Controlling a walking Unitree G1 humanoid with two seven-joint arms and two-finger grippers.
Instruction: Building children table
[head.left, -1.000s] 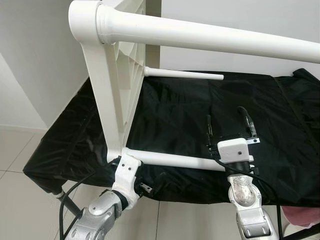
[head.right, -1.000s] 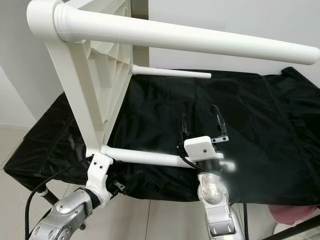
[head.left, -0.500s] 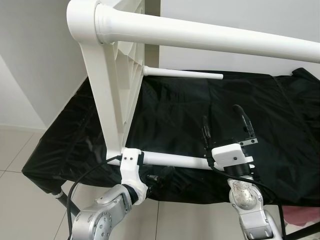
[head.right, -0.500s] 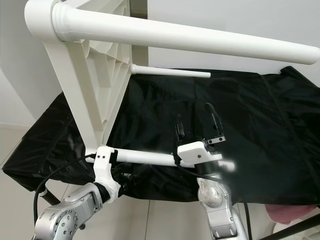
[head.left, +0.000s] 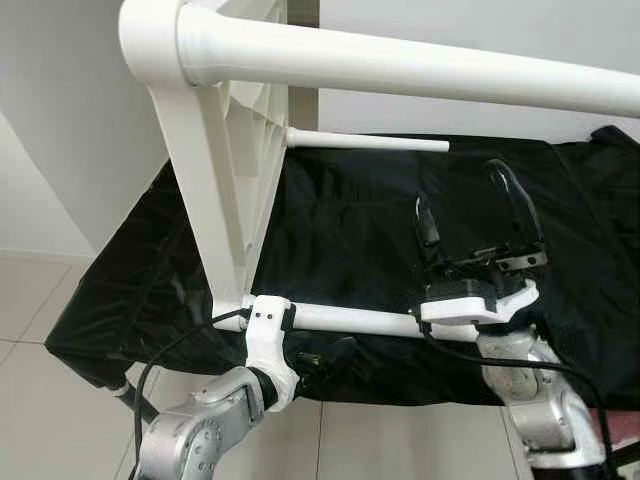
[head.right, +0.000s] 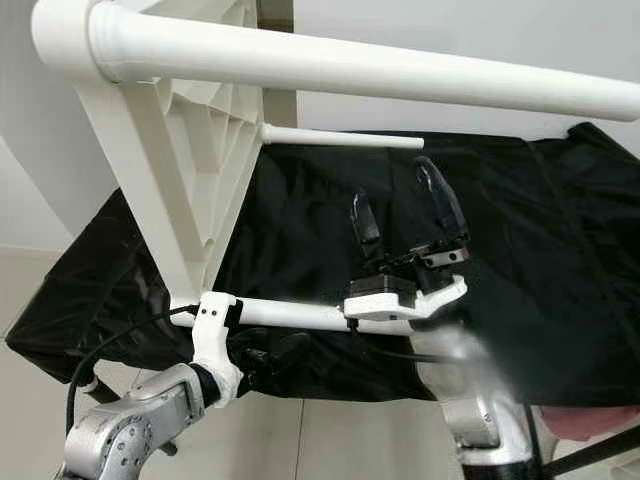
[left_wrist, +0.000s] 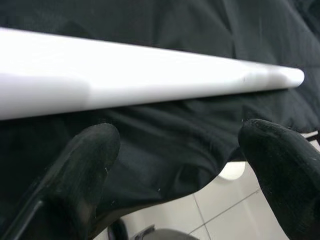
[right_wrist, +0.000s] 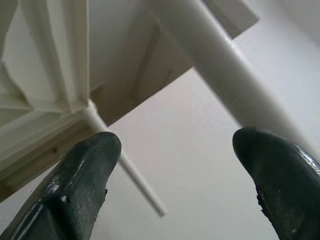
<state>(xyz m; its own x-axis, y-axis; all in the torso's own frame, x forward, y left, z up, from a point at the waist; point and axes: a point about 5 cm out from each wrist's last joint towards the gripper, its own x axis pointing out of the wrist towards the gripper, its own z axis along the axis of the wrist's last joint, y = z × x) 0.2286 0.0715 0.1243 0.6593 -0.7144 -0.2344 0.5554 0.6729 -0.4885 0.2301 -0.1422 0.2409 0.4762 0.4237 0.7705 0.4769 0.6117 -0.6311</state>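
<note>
A: Head cameras first. The white children's table (head.left: 225, 170) stands on its side on a black sheet (head.left: 360, 230), ribbed underside facing right and its legs sticking out sideways.

B: And the grippers?

A: The left gripper (head.left: 320, 358) sits low by the near leg (head.left: 350, 320), close to where that leg meets the tabletop. The right gripper (head.left: 470, 205) is raised above the same leg's free end, fingers spread wide and holding nothing.

B: Left wrist camera?

A: Both black fingertips (left_wrist: 90, 150) are parted, with the leg (left_wrist: 150, 75) running across beyond them and black sheet between. Nothing gripped.

B: Right wrist?

A: Its fingertips (right_wrist: 85, 170) are wide apart and pointing up at a thick leg (right_wrist: 225, 85) and the ribbed underside (right_wrist: 45, 60).
</note>
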